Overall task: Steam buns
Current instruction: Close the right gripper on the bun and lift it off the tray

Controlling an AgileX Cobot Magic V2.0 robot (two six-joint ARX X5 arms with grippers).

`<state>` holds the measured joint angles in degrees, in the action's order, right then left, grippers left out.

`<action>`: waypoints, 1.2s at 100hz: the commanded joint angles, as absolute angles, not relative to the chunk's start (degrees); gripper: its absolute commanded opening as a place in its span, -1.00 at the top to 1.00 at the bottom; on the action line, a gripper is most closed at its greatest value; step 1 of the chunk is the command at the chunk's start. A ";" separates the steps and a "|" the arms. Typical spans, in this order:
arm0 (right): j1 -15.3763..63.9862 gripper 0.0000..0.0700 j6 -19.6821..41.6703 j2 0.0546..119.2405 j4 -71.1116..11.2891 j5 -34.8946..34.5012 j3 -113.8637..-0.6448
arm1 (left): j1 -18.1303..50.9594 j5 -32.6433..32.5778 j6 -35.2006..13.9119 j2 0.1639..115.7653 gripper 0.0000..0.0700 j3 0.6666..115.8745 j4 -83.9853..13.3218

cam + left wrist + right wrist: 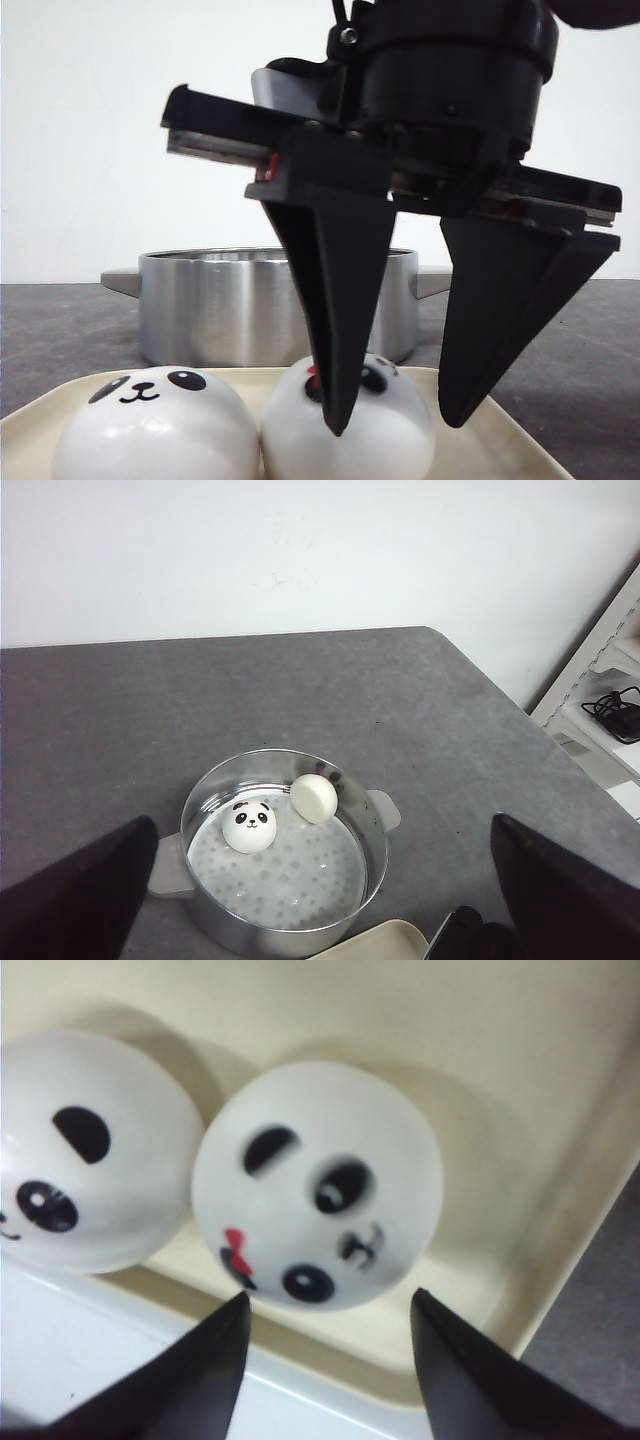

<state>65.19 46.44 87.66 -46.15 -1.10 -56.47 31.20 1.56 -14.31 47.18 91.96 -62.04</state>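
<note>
Right gripper (395, 425) fills the front view's centre, fingers spread apart, nothing between them, tips poised over the bow-marked bun (348, 425) at lower centre. That bun touches a second bun (155, 425) at lower left; both sit on the cream tray (510, 440).

To grasp well: centre the jaws over the bow bun's dome, keep clear of its neighbour, close gently.

Beyond, mid-frame, the steel pot (220, 305) holds two buns already (249, 826) (314, 798). Left gripper (320, 890) hovers above it, fingers released and empty.
</note>
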 commanded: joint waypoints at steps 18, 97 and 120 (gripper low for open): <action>65.78 0.12 46.04 88.77 -43.42 -0.45 -56.99 | 31.57 1.43 -13.74 47.53 -0.94 92.84 -61.73; 65.01 0.12 46.50 96.55 -37.78 -1.06 -56.99 | 31.57 1.43 -13.74 47.53 -0.94 92.84 -61.78; 65.01 -0.64 46.50 96.55 -37.32 0.03 -57.01 | 31.57 1.43 -13.74 47.53 -0.94 92.84 -61.78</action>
<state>64.36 46.15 94.70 -37.56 -0.43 -56.53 31.20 1.56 -14.31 47.18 91.96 -62.04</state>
